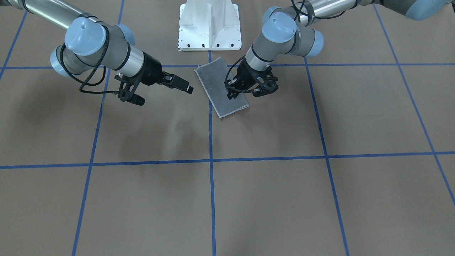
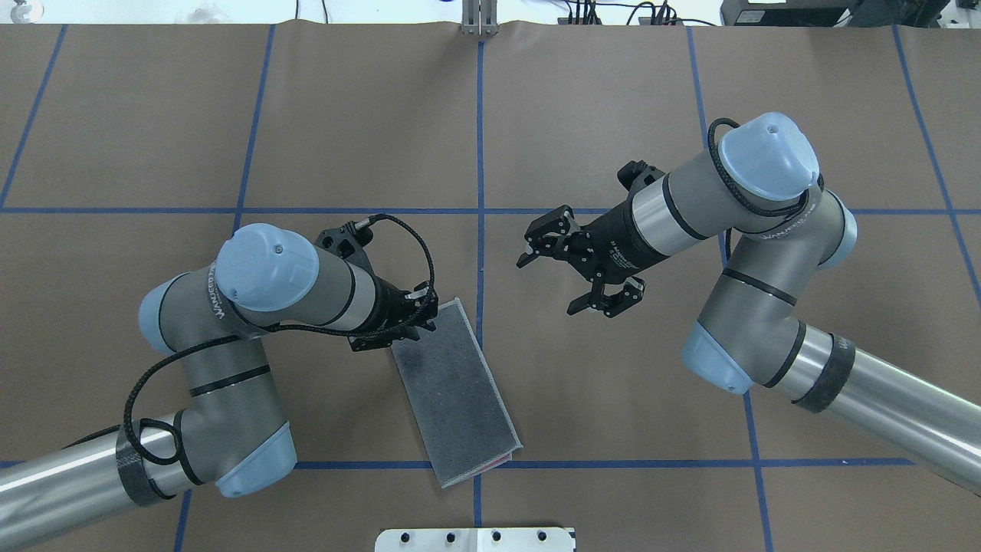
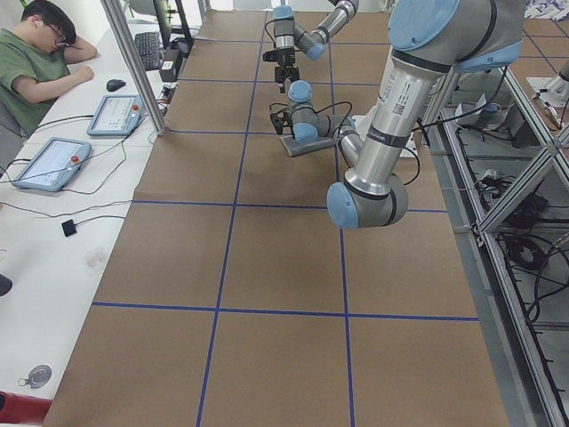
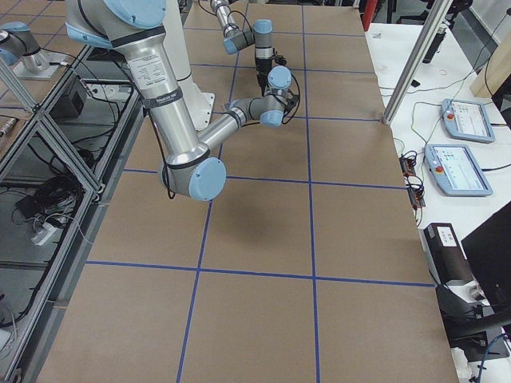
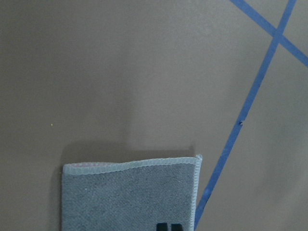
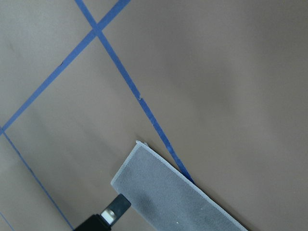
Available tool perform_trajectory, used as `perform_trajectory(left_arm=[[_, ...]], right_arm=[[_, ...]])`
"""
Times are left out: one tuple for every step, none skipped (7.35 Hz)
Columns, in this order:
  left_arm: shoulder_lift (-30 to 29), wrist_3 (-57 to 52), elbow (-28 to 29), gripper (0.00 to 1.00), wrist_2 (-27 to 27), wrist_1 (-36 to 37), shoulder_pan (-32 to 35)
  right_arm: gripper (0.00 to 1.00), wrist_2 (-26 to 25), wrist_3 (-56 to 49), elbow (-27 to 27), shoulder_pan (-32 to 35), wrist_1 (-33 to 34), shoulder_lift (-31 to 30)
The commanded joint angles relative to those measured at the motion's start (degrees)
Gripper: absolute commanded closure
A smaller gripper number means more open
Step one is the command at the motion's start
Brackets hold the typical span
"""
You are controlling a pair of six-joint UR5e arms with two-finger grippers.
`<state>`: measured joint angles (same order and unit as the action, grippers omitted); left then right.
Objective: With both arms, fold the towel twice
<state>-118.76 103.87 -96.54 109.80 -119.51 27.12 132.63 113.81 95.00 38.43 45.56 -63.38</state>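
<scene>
The towel (image 2: pixel 456 391) lies flat on the brown table as a long rectangle, folded once, grey face up, with a sliver of pink at its near edge. It also shows in the front view (image 1: pixel 220 87). My left gripper (image 2: pixel 406 326) points down over the towel's far left corner. In the left wrist view its two fingertips (image 5: pixel 163 227) sit close together on the grey cloth (image 5: pixel 130 192), but it is slightly open and opening. My right gripper (image 2: pixel 548 285) hovers to the right of the towel, apart from it, jaws wide open and empty. One finger (image 6: pixel 115 208) shows near the towel's corner (image 6: pixel 178 202).
The white pedestal base (image 1: pixel 209 25) stands just behind the towel on the robot's side. Blue tape lines (image 2: pixel 480 153) cross the brown table. An operator (image 3: pixel 40 53) sits at a side table with tablets (image 3: pixel 49 165) beyond the far edge.
</scene>
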Motion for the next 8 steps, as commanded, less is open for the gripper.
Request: perform_trajectory(left_arm=[[1.0, -0.6, -0.2, 0.01, -0.5, 0.2, 0.6], [0.9, -0.7, 0.0, 0.01, -0.5, 0.4, 0.8], [0.9, -0.7, 0.6, 0.01, -0.5, 0.9, 1.1], [0.8, -2.1, 1.0, 0.01, -0.5, 1.7, 1.3], [0.7, -3.0, 1.6, 0.01, -0.5, 1.8, 1.3], [0.2, -3.1, 3.0, 0.01, -1.4, 1.7, 0.9], [0.0, -3.1, 4.0, 0.02, -1.7, 1.6, 0.7], [-0.1, -3.1, 4.3, 0.03, -1.7, 1.6, 0.6]], right_arm=[[0.01, -0.4, -0.1, -0.2, 0.0, 0.0, 0.0], [0.01, -0.4, -0.2, -0.3, 0.0, 0.0, 0.0], [0.01, -0.5, -0.5, -0.8, 0.0, 0.0, 0.0], [0.01, -0.5, -1.3, -1.0, 0.0, 0.0, 0.0], [0.01, -0.5, -1.3, -1.1, 0.0, 0.0, 0.0], [0.01, -0.5, -1.3, -1.1, 0.0, 0.0, 0.0], [0.01, -0.5, -1.4, -1.1, 0.1, 0.0, 0.0], [0.01, -0.5, -1.4, -1.1, 0.1, 0.0, -0.1]])
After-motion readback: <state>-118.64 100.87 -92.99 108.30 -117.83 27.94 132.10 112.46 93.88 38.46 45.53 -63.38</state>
